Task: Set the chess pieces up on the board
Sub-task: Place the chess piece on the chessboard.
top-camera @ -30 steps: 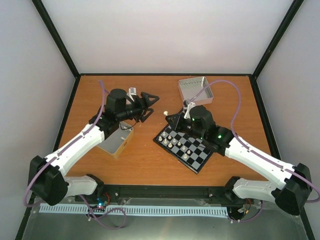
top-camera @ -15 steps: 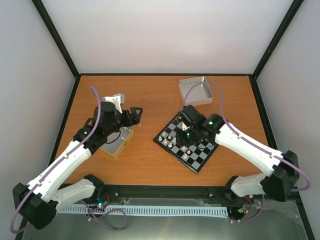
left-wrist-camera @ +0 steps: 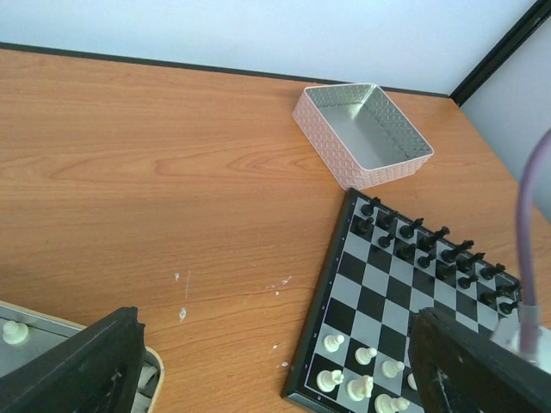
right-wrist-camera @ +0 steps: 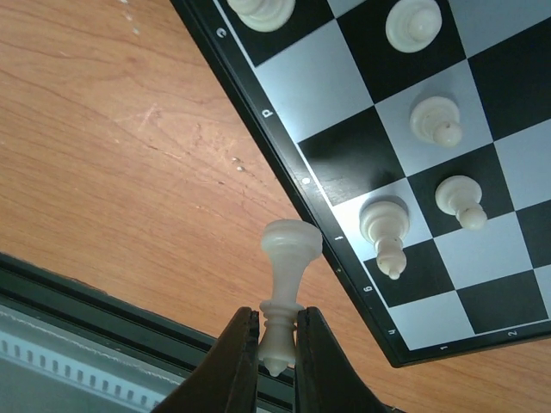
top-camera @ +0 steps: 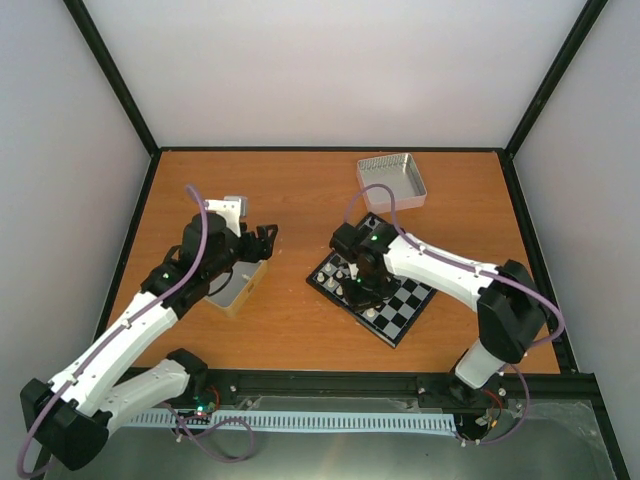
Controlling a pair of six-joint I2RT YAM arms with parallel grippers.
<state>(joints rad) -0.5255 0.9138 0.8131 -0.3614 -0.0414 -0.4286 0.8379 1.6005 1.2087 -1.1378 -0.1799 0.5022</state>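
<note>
Pinches a tiny cream-white plastic chessman (right-wrist-camera: 289, 249) by its slim end in the right gripper (right-wrist-camera: 277, 318), fingers drawn narrow around it. Points the piece's broad round end away from the fingers, long axis running in line with them and leaning only slightly. Hangs just outside the frame of the small black-framed chessboard with black and silvery-grey checks (right-wrist-camera: 314, 82), over the wood beside that edge; cannot tell whether touching down or clear. Close by on the board, five more cream-white chessmen (right-wrist-camera: 383, 225) on squares near the same edge. Small black chessmen (left-wrist-camera: 413, 237) in two rows along the opposite side. Keeps nothing in the left gripper (left-wrist-camera: 275, 325), fingers spread wide, above the stretch between the board and a rectangular silver metal tray (left-wrist-camera: 148, 366) with several cream pieces (left-wrist-camera: 13, 331) inside. A second silver tray with quilted outer walls (left-wrist-camera: 344, 168) near the board's far corner. Underneath, an orange-brown wood-grain table (top-camera: 300, 190), flecked white in places. Around it, plain white walls (top-camera: 330, 70) and black corner posts (top-camera: 114, 78).
</note>
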